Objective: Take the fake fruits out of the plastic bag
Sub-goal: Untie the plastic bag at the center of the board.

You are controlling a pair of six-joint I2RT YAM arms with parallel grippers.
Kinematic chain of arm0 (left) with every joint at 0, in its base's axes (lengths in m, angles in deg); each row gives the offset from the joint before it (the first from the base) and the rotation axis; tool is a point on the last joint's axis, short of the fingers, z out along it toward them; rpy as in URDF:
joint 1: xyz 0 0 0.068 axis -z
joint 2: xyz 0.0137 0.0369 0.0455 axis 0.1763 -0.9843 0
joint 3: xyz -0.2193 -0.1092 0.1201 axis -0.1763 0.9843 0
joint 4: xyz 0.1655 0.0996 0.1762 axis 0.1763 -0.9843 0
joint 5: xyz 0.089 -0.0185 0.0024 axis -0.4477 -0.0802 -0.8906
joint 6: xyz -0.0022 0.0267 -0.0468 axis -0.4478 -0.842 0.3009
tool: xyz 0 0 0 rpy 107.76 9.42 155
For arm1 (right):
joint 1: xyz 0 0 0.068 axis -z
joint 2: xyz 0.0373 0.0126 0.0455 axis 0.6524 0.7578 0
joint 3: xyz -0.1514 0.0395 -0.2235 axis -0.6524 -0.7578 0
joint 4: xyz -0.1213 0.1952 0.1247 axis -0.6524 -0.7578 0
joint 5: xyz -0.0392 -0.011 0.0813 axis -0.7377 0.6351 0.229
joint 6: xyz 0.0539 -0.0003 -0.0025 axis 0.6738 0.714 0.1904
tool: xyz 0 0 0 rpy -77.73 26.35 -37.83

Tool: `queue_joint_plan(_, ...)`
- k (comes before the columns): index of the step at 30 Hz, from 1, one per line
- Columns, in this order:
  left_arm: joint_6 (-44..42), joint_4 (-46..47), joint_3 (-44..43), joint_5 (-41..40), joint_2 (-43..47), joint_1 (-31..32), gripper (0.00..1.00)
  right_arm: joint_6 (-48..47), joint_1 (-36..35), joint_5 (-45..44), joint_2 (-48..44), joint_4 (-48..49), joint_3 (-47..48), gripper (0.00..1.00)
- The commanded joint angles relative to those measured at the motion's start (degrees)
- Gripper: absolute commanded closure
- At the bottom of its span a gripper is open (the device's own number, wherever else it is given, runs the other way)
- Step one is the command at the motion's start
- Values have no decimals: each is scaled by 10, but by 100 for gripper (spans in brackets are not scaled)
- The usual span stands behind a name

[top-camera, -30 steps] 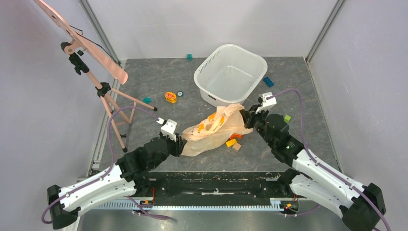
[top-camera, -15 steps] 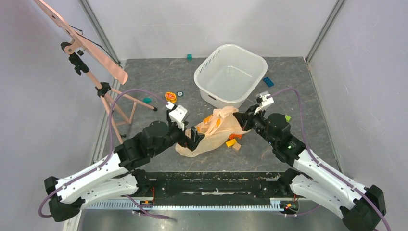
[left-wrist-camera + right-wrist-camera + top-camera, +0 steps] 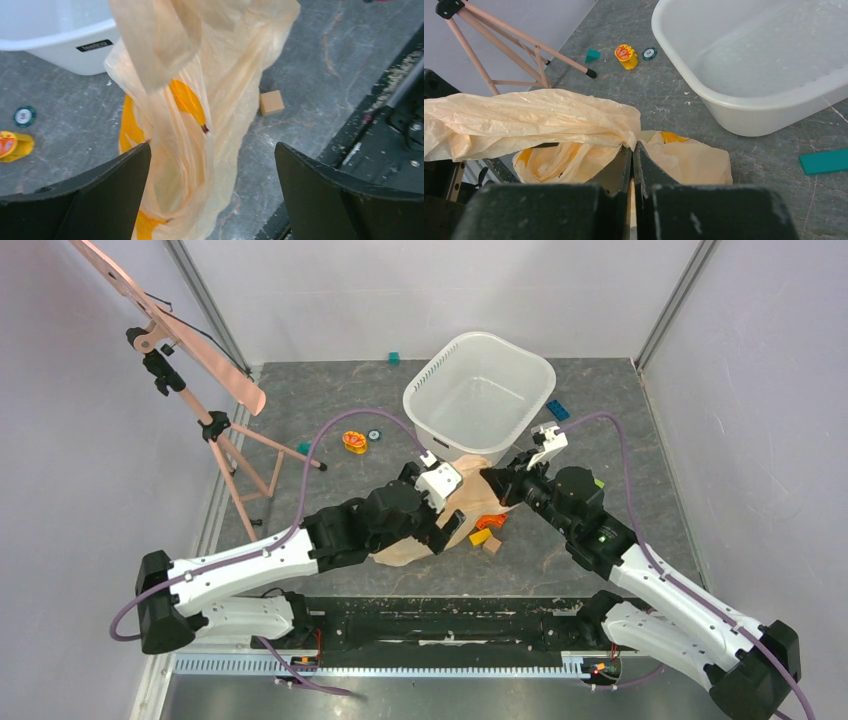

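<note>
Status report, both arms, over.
Left tool open at bag. Right tool shut on it. Fruit in sight. Blocks beside bag, tub behind.

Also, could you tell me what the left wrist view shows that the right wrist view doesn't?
Only the left wrist view shows a tan block lying beside the plastic bag. Only the right wrist view shows the right fingers shut on a fold of the bag, the tripod legs, a small teal block and a flat teal block. Both show the bag, the white tub, the orange disc and the chip.
</note>
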Motion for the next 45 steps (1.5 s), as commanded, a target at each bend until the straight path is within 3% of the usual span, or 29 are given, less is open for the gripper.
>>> queue_joint_plan(1, -58, 25, -38, -51, -27, 2, 0, 11, 2, 25, 2, 6, 24, 100)
queue_joint_plan(14, -129, 60, -93, -187, -138, 2, 3, 19, 2, 45, -14, 0, 18, 100)
queue_joint_plan(17, -135, 61, -95, -205, -149, 1, 16, 21, 2, 41, -22, -5, 17, 100)
queue_joint_plan(22, -131, 53, -94, -201, -125, 1, 54, 29, 2, 17, -35, -6, 18, 100)
queue_joint_plan(24, -126, 49, -91, -197, -99, 1, 63, 31, 2, -8, -40, -11, 19, 100)
queue_joint_plan(36, -93, 115, 28, -22, 137, -1, 60, 55, 2, -163, -113, -37, -25, 100)
queue_joint_plan(45, -72, 128, 91, -16, 213, -3, 66, -6, 2, -181, -146, -71, -48, 100)
